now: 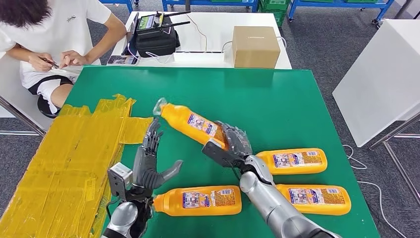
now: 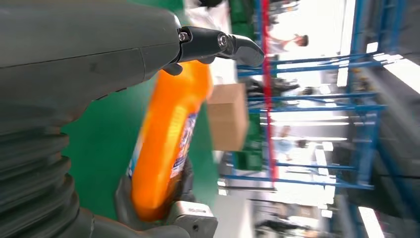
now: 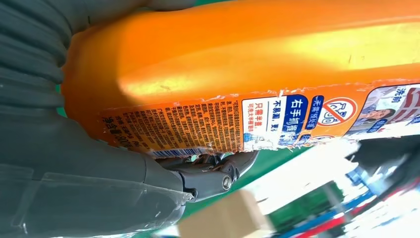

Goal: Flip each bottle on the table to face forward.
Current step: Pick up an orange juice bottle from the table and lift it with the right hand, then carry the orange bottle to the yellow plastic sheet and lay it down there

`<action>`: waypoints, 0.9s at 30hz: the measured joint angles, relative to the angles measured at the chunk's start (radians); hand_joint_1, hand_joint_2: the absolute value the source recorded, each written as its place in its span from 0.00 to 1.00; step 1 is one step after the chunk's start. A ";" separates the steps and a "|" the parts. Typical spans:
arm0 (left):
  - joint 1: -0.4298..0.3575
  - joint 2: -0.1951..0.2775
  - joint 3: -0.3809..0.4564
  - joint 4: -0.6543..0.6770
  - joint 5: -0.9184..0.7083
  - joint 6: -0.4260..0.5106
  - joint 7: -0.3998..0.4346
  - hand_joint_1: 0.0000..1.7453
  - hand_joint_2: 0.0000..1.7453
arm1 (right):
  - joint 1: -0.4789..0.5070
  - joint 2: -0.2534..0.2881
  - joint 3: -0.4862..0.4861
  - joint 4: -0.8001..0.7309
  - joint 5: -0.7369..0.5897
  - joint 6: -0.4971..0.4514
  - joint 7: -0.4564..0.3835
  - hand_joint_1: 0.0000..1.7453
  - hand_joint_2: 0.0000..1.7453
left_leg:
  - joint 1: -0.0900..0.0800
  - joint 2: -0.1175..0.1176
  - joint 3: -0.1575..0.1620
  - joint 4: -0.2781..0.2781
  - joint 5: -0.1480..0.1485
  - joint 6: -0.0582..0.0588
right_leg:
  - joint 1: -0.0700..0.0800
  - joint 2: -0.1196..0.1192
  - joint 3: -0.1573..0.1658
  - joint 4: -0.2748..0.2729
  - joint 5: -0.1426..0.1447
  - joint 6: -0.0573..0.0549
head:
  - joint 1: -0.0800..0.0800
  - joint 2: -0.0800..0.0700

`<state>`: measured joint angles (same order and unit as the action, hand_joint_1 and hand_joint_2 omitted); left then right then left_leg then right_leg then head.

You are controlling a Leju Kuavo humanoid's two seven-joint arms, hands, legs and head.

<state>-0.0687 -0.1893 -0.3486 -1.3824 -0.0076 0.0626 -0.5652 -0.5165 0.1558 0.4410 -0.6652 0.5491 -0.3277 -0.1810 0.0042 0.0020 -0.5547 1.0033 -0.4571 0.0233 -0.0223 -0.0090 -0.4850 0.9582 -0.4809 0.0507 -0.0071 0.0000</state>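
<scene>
Midway, the right hand [image 1: 232, 145] grips an orange plastic bottle [image 1: 190, 121] by its base above the green worktop [image 1: 277, 104], neck toward ten o'clock; the left hand [image 1: 148, 163] waits open. Roll slowly, label up.

Right robot hand [image 1: 229, 145] raised mid-scene, fingers wrapped around a load, arm angled in from near right. Left robot hand [image 1: 150, 163] upright, fingers spread, holding nothing.
</scene>
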 joint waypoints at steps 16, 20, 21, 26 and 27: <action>0.012 -0.005 0.001 -0.055 0.025 -0.018 -0.029 0.00 1.00 | 0.011 0.025 -0.136 -0.032 -0.077 -0.003 -0.020 1.00 1.00 | 0.000 0.000 -0.001 0.000 0.000 0.000 | 0.000 0.000 -0.001 0.000 0.000 0.000 | 0.000 0.000; 0.012 -0.006 0.001 -0.062 0.042 -0.027 0.003 0.00 1.00 | 0.021 0.031 -0.166 -0.049 -0.138 -0.011 -0.054 1.00 1.00 | 0.000 0.000 -0.001 0.000 0.000 0.000 | 0.000 0.000 -0.001 0.000 0.000 0.000 | 0.000 0.000; 0.011 -0.006 0.001 -0.060 0.052 -0.029 0.028 0.00 1.00 | 0.029 0.033 -0.173 -0.062 -0.154 -0.011 -0.063 1.00 1.00 | 0.000 0.000 -0.001 0.000 0.000 0.000 | 0.000 0.000 -0.001 0.000 0.000 0.000 | 0.000 0.000; -0.013 -0.005 0.009 -0.039 0.142 -0.075 0.124 0.00 1.00 | 0.088 0.045 -0.180 -0.152 -0.190 0.035 -0.086 1.00 1.00 | 0.000 0.000 -0.001 0.000 0.000 0.000 | 0.000 0.000 -0.001 0.000 0.000 0.000 | 0.000 0.000; -0.021 -0.005 0.011 -0.036 0.153 -0.084 0.137 0.00 1.00 | 0.099 0.048 -0.176 -0.169 -0.195 0.045 -0.092 1.00 1.00 | 0.000 0.000 -0.001 0.000 0.000 0.000 | 0.000 0.000 -0.001 0.000 0.000 0.000 | 0.000 0.000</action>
<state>-0.0897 -0.1942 -0.3374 -1.4181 0.1457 -0.0210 -0.4281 -0.4171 0.2037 0.2646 -0.8343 0.3545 -0.2823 -0.2733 0.0042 0.0019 -0.5558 1.0033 -0.4571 0.0233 -0.0222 -0.0093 -0.4862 0.9582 -0.4809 0.0507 -0.0071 0.0000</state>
